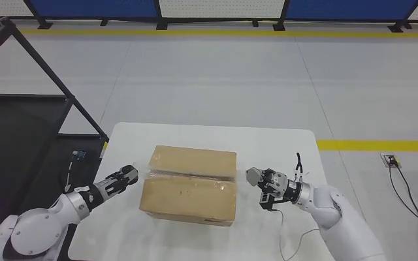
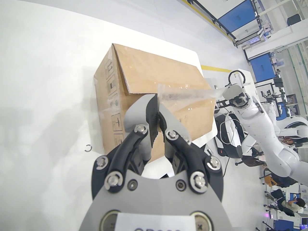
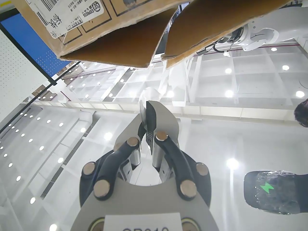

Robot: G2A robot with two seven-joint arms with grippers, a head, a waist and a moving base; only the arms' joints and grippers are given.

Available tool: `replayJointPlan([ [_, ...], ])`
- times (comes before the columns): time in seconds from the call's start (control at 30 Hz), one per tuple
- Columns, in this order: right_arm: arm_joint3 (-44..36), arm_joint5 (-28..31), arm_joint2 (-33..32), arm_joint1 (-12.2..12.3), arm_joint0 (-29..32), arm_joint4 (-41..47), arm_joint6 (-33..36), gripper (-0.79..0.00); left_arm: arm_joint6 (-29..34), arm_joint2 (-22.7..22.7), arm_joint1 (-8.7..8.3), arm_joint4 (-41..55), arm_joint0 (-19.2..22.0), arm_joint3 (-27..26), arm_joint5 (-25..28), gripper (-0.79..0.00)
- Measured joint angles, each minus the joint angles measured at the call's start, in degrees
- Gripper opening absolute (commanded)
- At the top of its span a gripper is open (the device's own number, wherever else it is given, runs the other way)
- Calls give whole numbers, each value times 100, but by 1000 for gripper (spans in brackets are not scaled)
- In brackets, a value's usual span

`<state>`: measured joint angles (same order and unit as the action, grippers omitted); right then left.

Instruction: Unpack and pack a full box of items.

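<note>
The box (image 1: 189, 189) sits in the middle of the table (image 1: 196, 134). The left pincer (image 1: 130, 173), at the box's 9 o'clock, faces an end printed with black handling pictograms (image 2: 111, 82). Its jaws are pinched on clear tape (image 2: 187, 93). The strip runs over the box top to the right pincer (image 1: 251, 175) at 3 o'clock, which is likewise clamped on it. A white barcode label (image 3: 60, 8) is stuck on that end.

Desk (image 1: 287, 140), one; cardboard box (image 1: 189, 196), one; lid flaps (image 3: 115, 46), two; clear tape strip (image 2: 185, 93), one; small C-shaped ring (image 2: 88, 147), one; left pincer (image 2: 157, 103), one; right pincer (image 3: 145, 109), one — two pincers together — each having two fingers (image 2: 137, 118), four fingers all told.
</note>
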<state>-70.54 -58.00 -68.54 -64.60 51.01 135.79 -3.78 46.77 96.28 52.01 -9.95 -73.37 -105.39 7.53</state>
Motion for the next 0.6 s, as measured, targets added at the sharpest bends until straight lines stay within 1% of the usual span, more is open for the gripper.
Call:
replayJointPlan([
  [0.1,-20,47,23,-3,41,8,-28,-785,-77,-19,5,-21,-43,-17,-29,-785],
  [0.2,-93,148,95,-9,110,243,-253,-785,-77,-12,4,39,-68,-37,-130,-785],
  [0.33,-139,192,165,2,129,842,-747,-785,38,36,-9,113,-37,-6,-239,-785],
  [0.47,-268,279,151,39,146,1548,-1238,-785,157,-24,-19,114,58,62,-317,-785],
  [0.6,-428,213,47,73,271,1823,-1257,-785,207,-65,-23,185,145,104,-348,-785],
])
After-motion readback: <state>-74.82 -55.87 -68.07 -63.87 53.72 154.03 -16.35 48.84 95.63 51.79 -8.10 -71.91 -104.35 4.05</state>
